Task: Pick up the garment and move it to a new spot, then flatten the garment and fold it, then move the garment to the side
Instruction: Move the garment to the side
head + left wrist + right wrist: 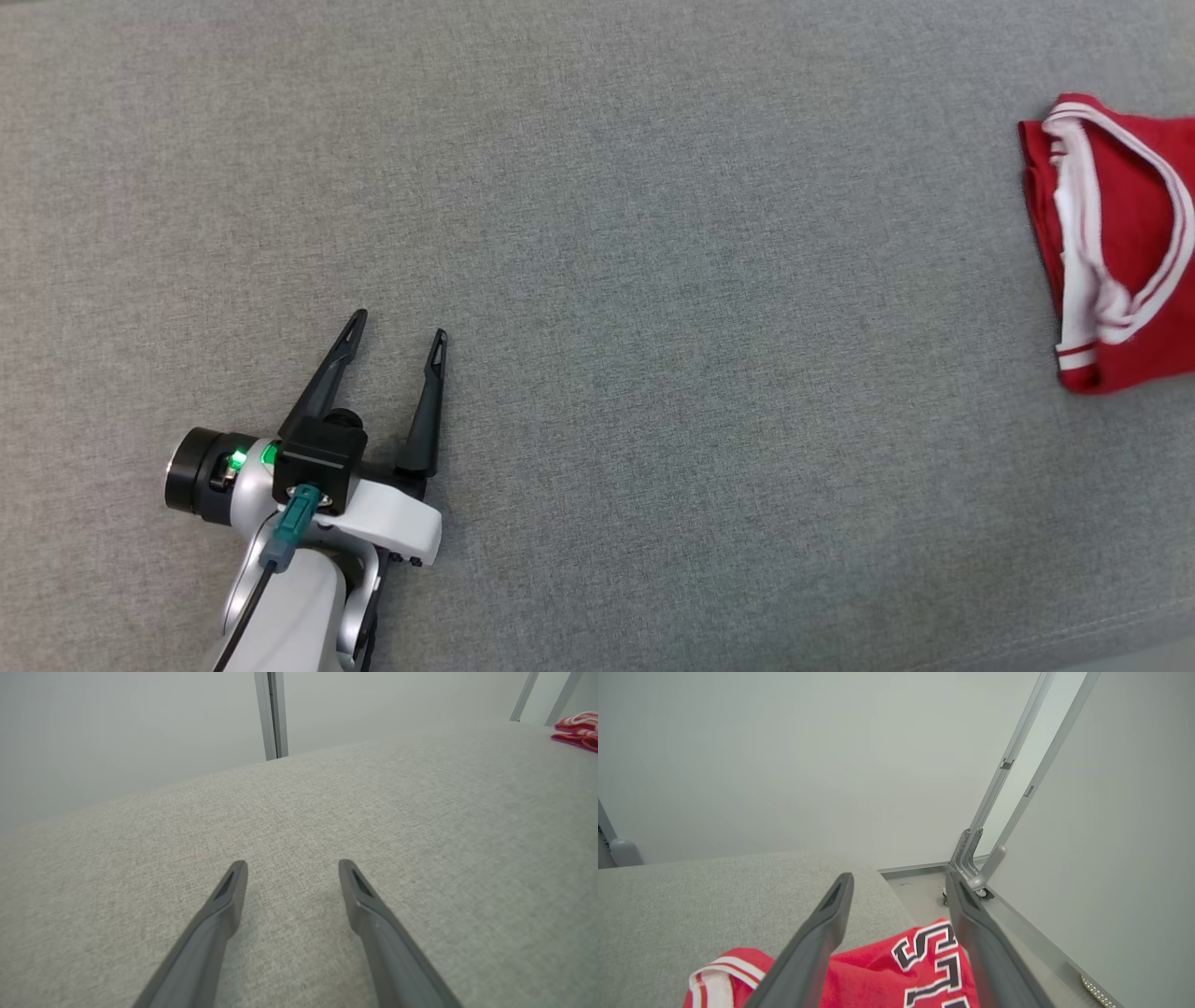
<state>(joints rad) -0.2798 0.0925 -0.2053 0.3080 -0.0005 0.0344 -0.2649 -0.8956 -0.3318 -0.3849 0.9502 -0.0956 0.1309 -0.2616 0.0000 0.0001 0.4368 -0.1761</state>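
Note:
The garment (1120, 243) is a red jersey with white trim, lying folded and bunched at the right edge of the grey cloth surface (653, 280). From the left wrist view it is a small red patch (577, 730) far off at the upper right. My right gripper (899, 877) hovers over the garment (868, 975), open, with nothing between its fingers; black-and-white lettering shows below them. My left gripper (400, 327) rests low over bare cloth at the lower left, far from the garment, and in its own view it (292, 863) is open and holds nothing.
The grey surface (691, 905) ends at a corner just beyond the garment, with floor below. A metal frame post on a caster (971, 858) stands past that corner against pale wall panels. Another post (271, 714) rises behind the far edge.

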